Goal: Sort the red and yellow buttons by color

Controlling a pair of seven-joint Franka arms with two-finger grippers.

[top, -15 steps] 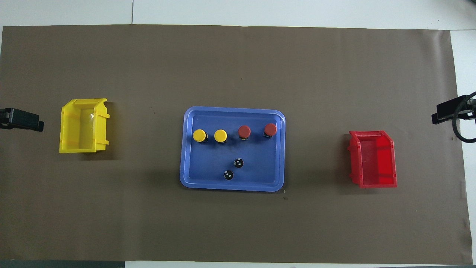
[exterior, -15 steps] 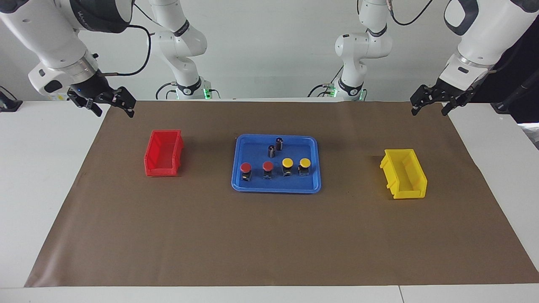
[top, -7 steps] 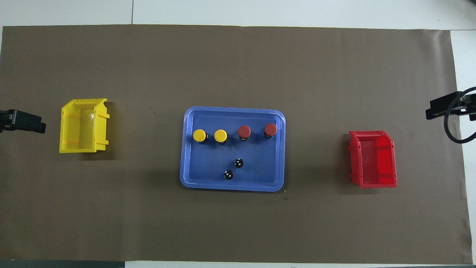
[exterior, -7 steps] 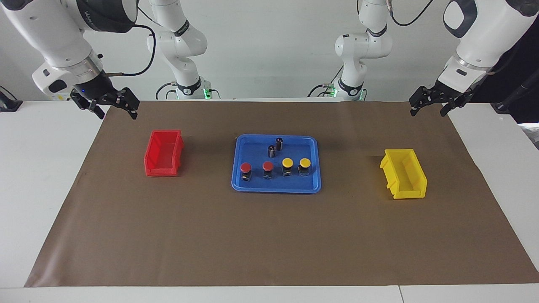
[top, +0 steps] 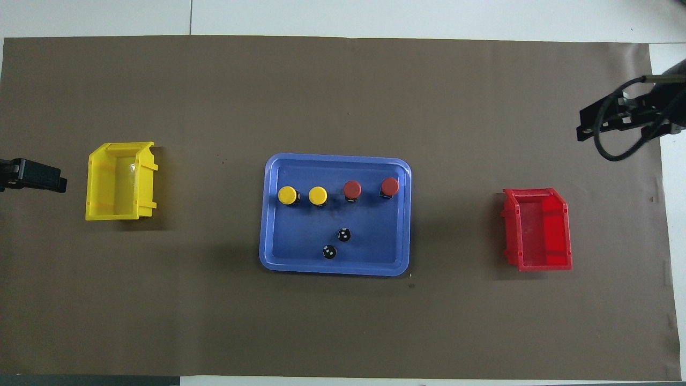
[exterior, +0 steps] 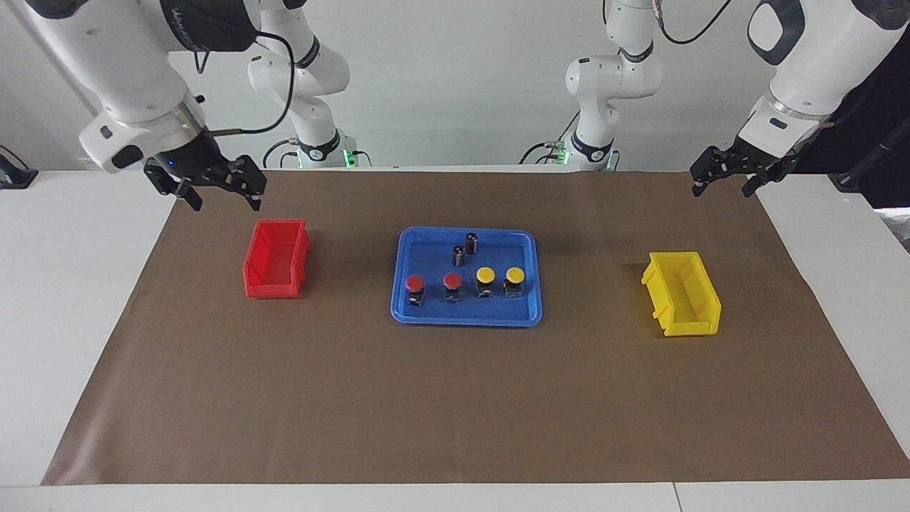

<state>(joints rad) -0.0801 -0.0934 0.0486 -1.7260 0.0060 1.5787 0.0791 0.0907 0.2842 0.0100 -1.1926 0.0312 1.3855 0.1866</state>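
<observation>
Two red buttons (exterior: 414, 283) (exterior: 452, 281) and two yellow buttons (exterior: 485, 274) (exterior: 515, 274) stand upright in one row on the blue tray (exterior: 466, 321). In the overhead view the yellow buttons (top: 287, 194) (top: 318, 194) and the red buttons (top: 352, 188) (top: 389, 186) show as round caps. My right gripper (exterior: 224, 195) hangs open and holding nothing over the brown mat beside the red bin (exterior: 276, 284). My left gripper (exterior: 721, 186) waits open over the mat's edge, apart from the yellow bin (exterior: 682, 328).
Two dark grey cylinders (exterior: 458, 254) (exterior: 471, 242) stand on the tray, nearer to the robots than the buttons. The red bin (top: 538, 266) sits toward the right arm's end, the yellow bin (top: 120, 216) toward the left arm's end. Nothing lies in either bin. A brown mat (exterior: 455, 412) covers the table.
My right gripper has swung from the table's edge inward over the mat, toward the red bin. The left gripper has barely shifted. Buttons, tray and bins have not moved.
</observation>
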